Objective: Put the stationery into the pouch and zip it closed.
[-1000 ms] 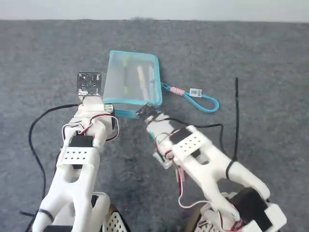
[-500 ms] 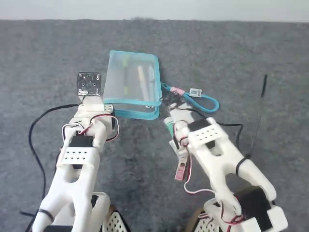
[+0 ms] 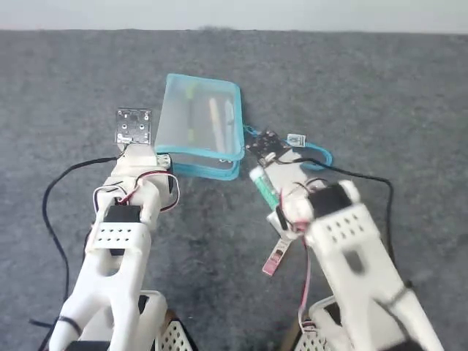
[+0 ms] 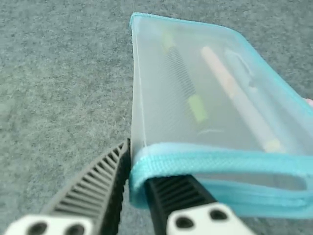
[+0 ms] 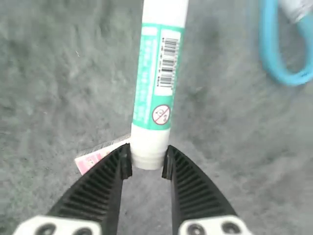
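On the nubbly grey felt table (image 3: 380, 88), open toward 6 o'clock, the left gripper (image 4: 138, 169) clamps the woven rim of the translucent teal-edged zip pouch (image 3: 201, 124) holding slim pens (image 4: 234, 107), while at the pouch's 5 o'clock the right gripper (image 5: 146, 157) pinches a smooth white-and-green cylindrical tube (image 5: 159, 83).

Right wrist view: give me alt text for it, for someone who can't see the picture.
The right gripper is shut on the end of a white stick with a green label, which points away from the camera over a grey mat. A small pink tag shows beside the gripper, and part of a blue cord loop lies farther off.
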Available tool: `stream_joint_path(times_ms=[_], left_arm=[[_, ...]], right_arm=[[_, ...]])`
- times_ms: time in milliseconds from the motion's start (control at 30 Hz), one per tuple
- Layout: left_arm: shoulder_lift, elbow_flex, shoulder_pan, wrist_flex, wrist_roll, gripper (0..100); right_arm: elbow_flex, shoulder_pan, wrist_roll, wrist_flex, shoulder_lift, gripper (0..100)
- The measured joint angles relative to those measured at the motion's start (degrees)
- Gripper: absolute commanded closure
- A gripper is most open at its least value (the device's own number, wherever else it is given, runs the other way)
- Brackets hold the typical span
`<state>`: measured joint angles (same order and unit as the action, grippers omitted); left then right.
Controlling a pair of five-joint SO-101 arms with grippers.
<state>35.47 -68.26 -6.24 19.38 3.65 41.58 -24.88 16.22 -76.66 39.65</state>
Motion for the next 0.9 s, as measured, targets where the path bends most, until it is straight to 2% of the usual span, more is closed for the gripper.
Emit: stream_joint_path(times_ms=[233,333,533,900], left_arm=[[0.0,0.0,0.62,0.0,0.0,99],[0.0,0.0,0.79,0.0,0.0,99],[0.0,0.0,0.79,0.0,0.0,99],[0.0,0.0,0.79,0.0,0.0,99]], right_arm=[[-8.26,-9.76,0.44,-3.78,3.25,99.1],[-11.25,-13.36,0.53,-3.78,-1.85,99.1],[-15.47,-13.98,0.53,-2.99,-13.71,99.1],[-17.41,-13.98,0.53,3.34,-24.09,99.1]])
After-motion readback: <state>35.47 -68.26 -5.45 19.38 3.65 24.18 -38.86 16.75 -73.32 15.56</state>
